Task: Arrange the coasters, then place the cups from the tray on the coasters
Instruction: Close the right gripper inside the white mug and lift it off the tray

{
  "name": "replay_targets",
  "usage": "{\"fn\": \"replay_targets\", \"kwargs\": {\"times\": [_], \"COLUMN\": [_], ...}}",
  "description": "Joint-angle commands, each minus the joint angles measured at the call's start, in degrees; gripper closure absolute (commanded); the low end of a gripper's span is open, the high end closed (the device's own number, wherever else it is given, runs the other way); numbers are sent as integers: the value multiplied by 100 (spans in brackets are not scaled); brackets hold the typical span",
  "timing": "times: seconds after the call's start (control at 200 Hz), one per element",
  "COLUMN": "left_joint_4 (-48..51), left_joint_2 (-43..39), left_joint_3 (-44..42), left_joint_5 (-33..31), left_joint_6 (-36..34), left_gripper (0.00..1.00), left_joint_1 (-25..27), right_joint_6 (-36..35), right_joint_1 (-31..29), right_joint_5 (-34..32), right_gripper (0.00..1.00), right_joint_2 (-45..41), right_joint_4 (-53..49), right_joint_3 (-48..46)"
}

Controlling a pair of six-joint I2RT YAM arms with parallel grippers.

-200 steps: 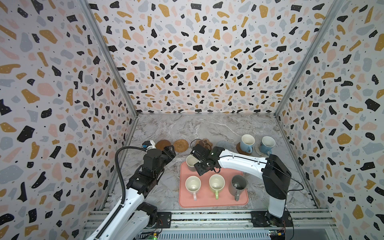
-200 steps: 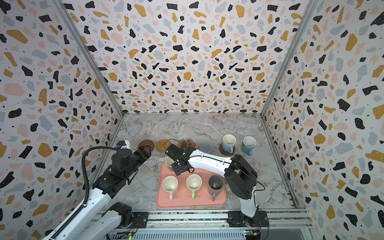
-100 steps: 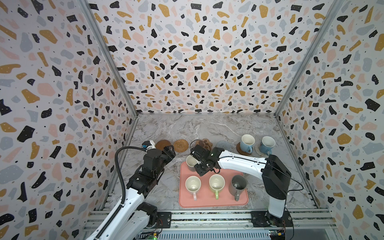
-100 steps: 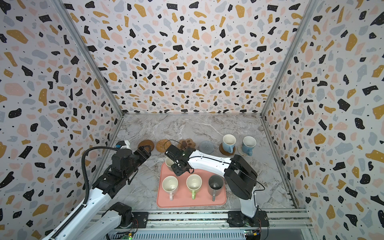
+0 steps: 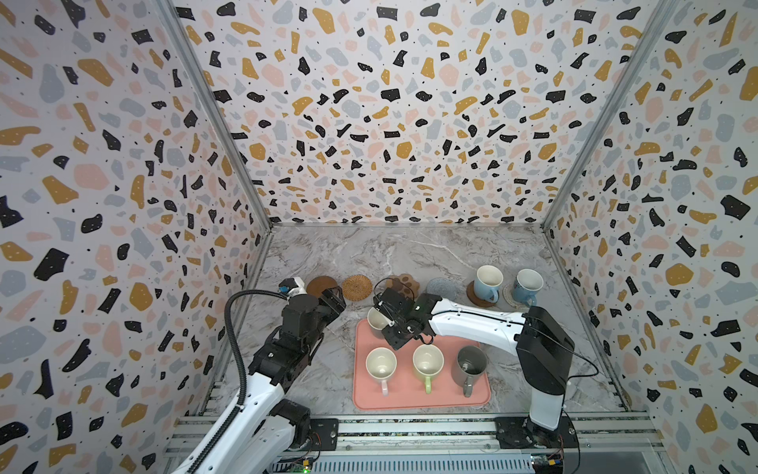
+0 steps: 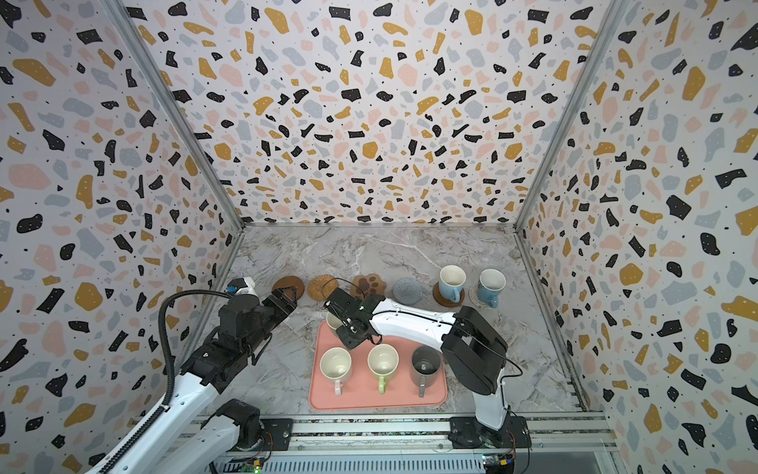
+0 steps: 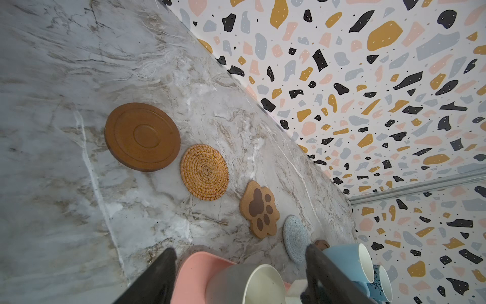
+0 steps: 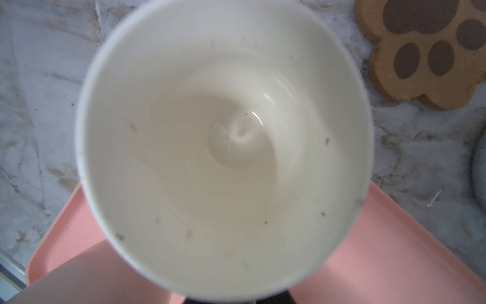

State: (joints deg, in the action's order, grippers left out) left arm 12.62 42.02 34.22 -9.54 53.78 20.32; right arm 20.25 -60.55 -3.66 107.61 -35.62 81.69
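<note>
Leave left gripper parked: jaws wide, holding nothing, brown disc just ahead of them, rattan mat beside that. Treat right gripper as pinched nearly closed on grey mug, over the corner of the tray nearest the mats; cannot tell whether rim or handle, nor whether lifted yet. Raise straight up until clear of the tray lip. Hold the mug level. Carry beyond the jaws to paw mat or grey mat, both bare, not to the two under blue mugs. Set down centred; release only once seated.
</note>
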Motion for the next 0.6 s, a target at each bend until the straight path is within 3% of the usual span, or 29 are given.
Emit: {"fn": "replay_targets", "kwargs": {"times": [0.0, 0.596], "left_joint_4": [-80, -52], "left_joint_2": [-45, -50], "left_joint_3": [13, 31], "left_joint_5": [-56, -100], "left_joint_6": [10, -14], "left_gripper": [22, 22], "left_joint_1": [-21, -24], "right_joint_6": [-14, 8], "right_joint_1": [-34, -56], "right_joint_5": [-65, -336], "right_gripper": [81, 87], "right_joint_2": [-134, -277], "right_joint_4": [-4, -34], "right_joint_3": [-39, -22]}}
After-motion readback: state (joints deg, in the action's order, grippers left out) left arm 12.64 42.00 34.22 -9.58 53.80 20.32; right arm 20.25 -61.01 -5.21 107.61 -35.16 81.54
